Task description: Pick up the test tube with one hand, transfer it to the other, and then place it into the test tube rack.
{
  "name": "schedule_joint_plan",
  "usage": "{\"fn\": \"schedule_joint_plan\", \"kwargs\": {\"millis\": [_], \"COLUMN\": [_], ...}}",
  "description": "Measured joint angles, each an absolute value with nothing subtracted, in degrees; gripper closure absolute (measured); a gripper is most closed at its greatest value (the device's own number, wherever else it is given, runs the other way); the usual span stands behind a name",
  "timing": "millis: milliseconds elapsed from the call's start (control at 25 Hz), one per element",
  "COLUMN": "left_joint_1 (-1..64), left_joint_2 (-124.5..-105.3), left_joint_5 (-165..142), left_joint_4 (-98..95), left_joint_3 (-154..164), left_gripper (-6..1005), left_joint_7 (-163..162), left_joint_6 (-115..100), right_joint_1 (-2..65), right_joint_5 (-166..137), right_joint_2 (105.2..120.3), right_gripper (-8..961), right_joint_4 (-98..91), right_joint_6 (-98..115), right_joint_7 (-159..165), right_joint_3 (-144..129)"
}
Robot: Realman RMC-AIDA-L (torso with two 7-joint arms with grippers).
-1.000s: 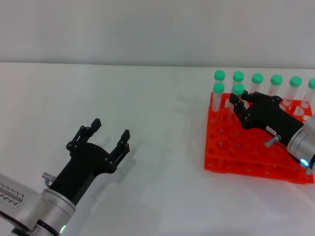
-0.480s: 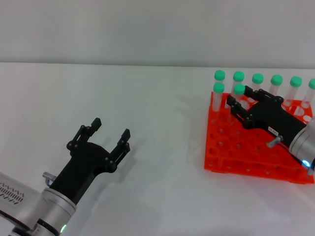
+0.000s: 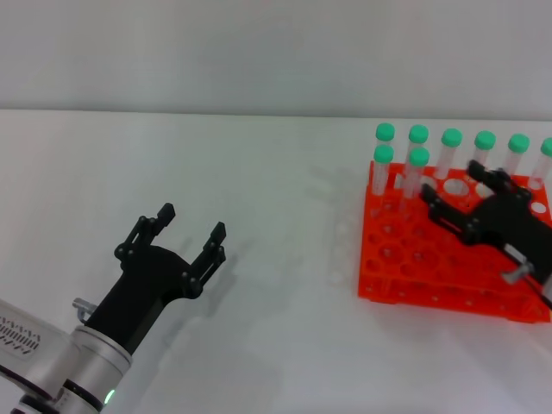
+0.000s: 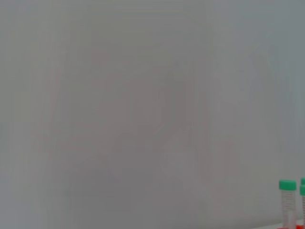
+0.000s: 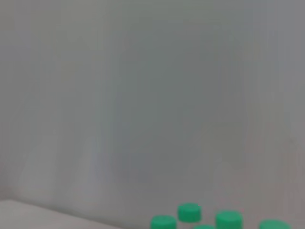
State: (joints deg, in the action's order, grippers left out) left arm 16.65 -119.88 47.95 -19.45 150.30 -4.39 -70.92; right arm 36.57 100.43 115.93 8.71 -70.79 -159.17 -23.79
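I see the green-capped clear test tube (image 3: 417,175) upright in the orange-red holed rack (image 3: 405,259); my black right gripper (image 3: 460,196) just beside it gapes empty, left gripper (image 3: 191,229) wide too

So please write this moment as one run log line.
left gripper: open, idle over table | right gripper: open, empty, above test tube rack | test tube: upright in rack, second row

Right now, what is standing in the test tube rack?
The test tube rack holds eight green-capped tubes: six in the back row, two in the next, including the test tube. The right gripper, open, covers some holes, so those cannot be checked.
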Motion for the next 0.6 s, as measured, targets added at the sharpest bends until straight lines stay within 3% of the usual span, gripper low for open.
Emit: {"fn": "schedule_joint_plan", "kwargs": {"millis": [120, 600], "left_joint_1": [16.6, 16.5], "left_joint_2": [-119.88, -119.88], "left_joint_5": [48.0, 48.2], "left_joint_4": [-19.3, -19.1], "left_joint_3": [149.5, 148.5], "left_gripper": [235, 236], "left_joint_7": [-4.5, -4.9], "left_joint_6": [-70.9, -71.0], "right_joint_1": [33.3, 22.9], "right_joint_5": [101.4, 102.0], "right_joint_2": [115.91, 115.56], "right_gripper": [111, 110], "right_joint_4": [6.7, 2.1], "right_joint_6": [-74.2, -69.8], "right_joint_7": [-159.2, -160.0], "right_joint_3": [-23.0, 1.0]}}
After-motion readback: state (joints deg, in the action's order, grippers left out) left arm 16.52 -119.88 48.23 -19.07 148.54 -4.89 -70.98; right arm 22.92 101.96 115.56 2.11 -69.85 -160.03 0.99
